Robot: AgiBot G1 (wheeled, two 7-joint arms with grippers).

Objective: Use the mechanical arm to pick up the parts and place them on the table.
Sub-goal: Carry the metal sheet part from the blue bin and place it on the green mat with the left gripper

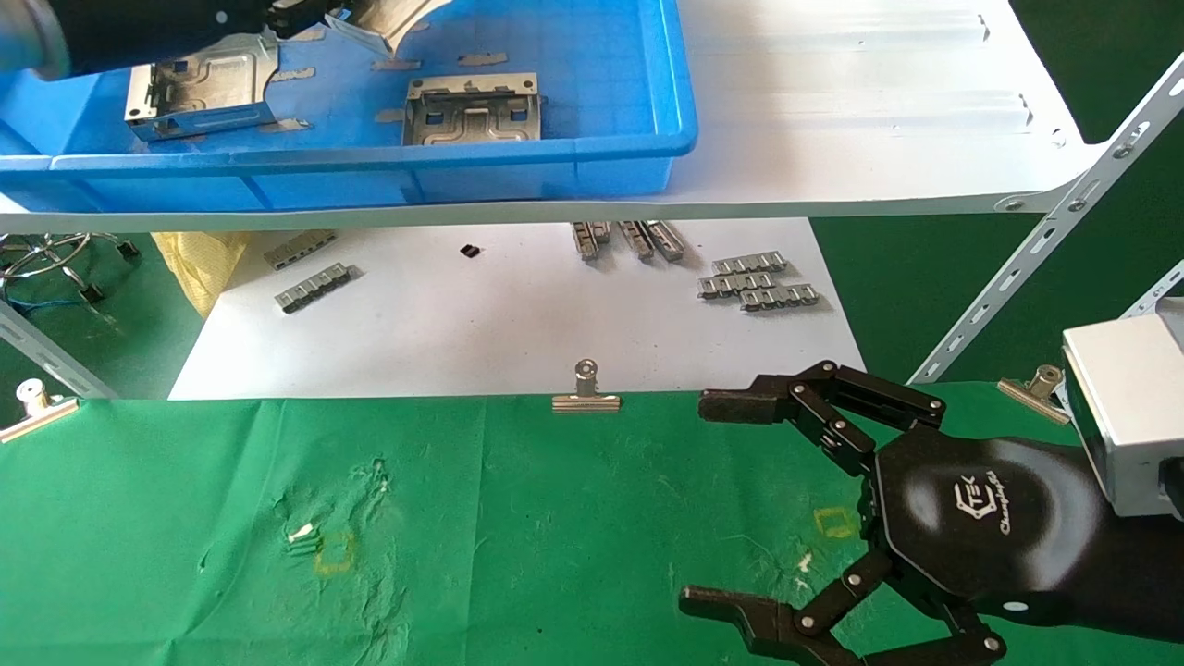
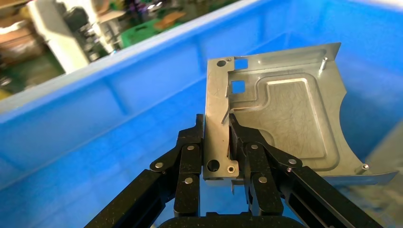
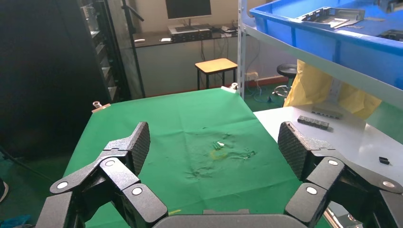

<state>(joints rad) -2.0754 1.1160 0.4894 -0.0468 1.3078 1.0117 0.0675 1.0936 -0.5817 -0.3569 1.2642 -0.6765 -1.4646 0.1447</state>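
My left gripper [image 2: 217, 126] is shut on the edge of a silvery stamped part [image 2: 285, 109] and holds it tilted up inside the blue bin [image 2: 95, 118]. In the head view that gripper [image 1: 296, 14] and the held part [image 1: 388, 23] show at the top left, partly cut off. Two more parts lie in the bin, one on the left [image 1: 199, 92] and one in the middle [image 1: 474, 109]. My right gripper [image 1: 721, 504] is open and empty, high over the green table [image 1: 509, 518] at the right. It also shows open in the right wrist view [image 3: 214, 147].
The blue bin [image 1: 370, 153] stands on a white metal shelf [image 1: 832, 111] above a white sheet [image 1: 509, 314] with small grey ridged strips [image 1: 758, 282]. Binder clips [image 1: 585, 393] hold the cloth's far edge. Yellow square outlines [image 1: 835, 523] mark the cloth. A shelf strut [image 1: 1045, 240] slants at right.
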